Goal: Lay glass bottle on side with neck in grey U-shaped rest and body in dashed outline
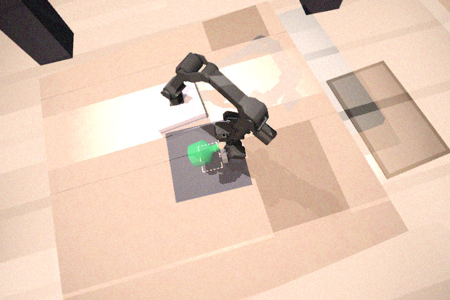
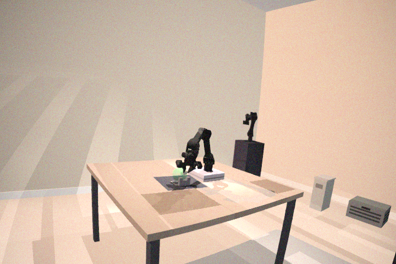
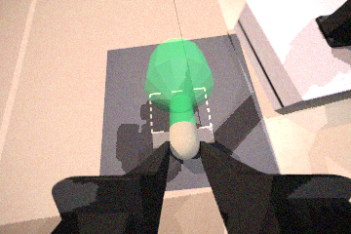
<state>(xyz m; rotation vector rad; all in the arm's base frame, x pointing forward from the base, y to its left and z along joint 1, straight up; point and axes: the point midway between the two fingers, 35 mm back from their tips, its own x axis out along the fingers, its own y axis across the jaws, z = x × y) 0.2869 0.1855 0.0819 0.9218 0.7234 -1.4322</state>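
Black gripper fingers, partly open, pinching the green bottle point(image 1: 199, 153) point(image 2: 179, 173) point(image 3: 179, 73) (by its pale-capped neck).

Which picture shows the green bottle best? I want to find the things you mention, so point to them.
The wrist view. There the green bottle point(image 1: 199, 153) point(image 2: 179, 173) point(image 3: 179, 73) looks big, and you see its body, neck and pale top, held by the hand point(image 1: 222, 144) point(image 2: 186, 172) point(image 3: 184, 144). The top view shows it smaller, beside the arm. The exterior view shows only a small, pale green blob.

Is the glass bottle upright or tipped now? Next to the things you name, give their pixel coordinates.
Tipped: the tool point(image 1: 222, 145) point(image 3: 184, 144) holds the glass bottle point(image 1: 198, 153) point(image 2: 179, 173) point(image 3: 179, 73) by its neck end, its body extending sideways in the top view.
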